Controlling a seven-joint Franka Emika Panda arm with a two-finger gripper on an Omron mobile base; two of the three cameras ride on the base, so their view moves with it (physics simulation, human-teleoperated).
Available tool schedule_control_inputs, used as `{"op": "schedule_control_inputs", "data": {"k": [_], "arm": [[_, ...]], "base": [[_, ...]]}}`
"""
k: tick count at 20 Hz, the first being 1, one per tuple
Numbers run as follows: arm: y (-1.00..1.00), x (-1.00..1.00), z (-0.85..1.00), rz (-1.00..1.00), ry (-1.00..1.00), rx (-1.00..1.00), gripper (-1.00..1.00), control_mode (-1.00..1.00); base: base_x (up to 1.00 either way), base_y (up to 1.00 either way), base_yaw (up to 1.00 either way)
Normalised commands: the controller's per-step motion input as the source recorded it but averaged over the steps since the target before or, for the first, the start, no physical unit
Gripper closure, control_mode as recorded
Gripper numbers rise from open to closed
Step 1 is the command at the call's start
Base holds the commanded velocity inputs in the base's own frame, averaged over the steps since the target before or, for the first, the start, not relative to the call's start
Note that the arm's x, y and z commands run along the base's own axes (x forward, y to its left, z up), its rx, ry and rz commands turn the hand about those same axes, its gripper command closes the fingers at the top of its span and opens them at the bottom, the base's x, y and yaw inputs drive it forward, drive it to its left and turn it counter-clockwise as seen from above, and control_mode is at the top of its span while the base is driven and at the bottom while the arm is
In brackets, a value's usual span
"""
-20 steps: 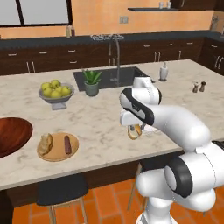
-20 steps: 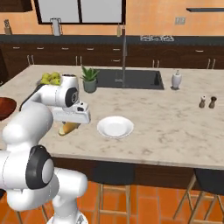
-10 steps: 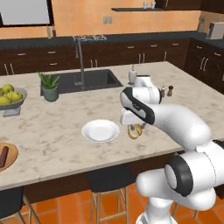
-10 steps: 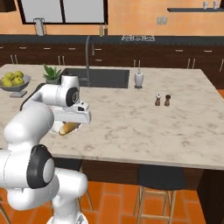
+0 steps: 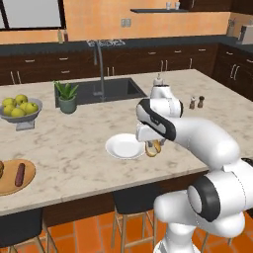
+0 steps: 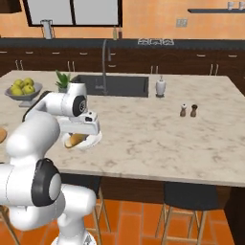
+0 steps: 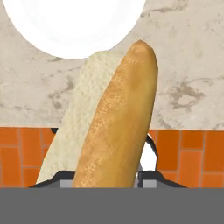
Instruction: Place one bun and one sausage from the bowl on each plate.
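The bun (image 7: 111, 118) sits right in the gripper (image 5: 152, 148), pinched between the jaws and sticking out ahead of them, golden crust on one side, pale cut face on the other. In the left base view it hangs as a small tan shape under the hand, at the right edge of the white plate (image 5: 123, 147). In the hand view the bun's tip reaches just short of the plate's rim, with a strip of marble counter (image 7: 188, 78) between them and orange floor tiles below the counter edge. From the right base view the bun (image 6: 74, 139) peeks out under the wrist, over the plate's rim (image 6: 95, 140).

Over on the far left, the tan wooden plate (image 5: 27, 180) lies near the counter's front edge with a dark sausage (image 5: 20, 174) on it and something brown at the frame's border, too cut off to name. Behind, well apart from the arm, stand the grey bowl of apples (image 5: 20, 109), a potted plant (image 5: 67, 97), the sink (image 5: 106, 90) with its faucet, a soap bottle (image 6: 161, 86), and salt and pepper shakers (image 6: 188, 110). Nothing sits between bun and white plate.
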Motion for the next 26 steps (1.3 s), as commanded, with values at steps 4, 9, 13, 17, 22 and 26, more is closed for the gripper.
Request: {"op": "schedule_control_inputs", "data": {"k": [4,9,13,17,22,26], "arm": [[0.0,0.0,0.0,0.0,0.0,0.0,1.0,1.0],[0.03,0.56,-0.29,0.04,-0.06,-0.01,1.0,-1.0],[0.29,0.87,-0.66,0.01,-0.24,-0.05,1.0,-1.0],[0.58,0.97,-0.12,0.0,0.06,0.0,1.0,-1.0],[-0.04,0.64,-0.09,0.03,0.21,0.01,1.0,-1.0],[-0.21,0.23,-0.56,0.08,0.14,0.0,1.0,-1.0]], "base": [[0.6,0.13,0.03],[0.11,0.0,0.01],[0.0,0.0,0.0],[0.0,0.0,0.0],[0.0,0.0,0.0],[0.0,0.0,0.0]]}}
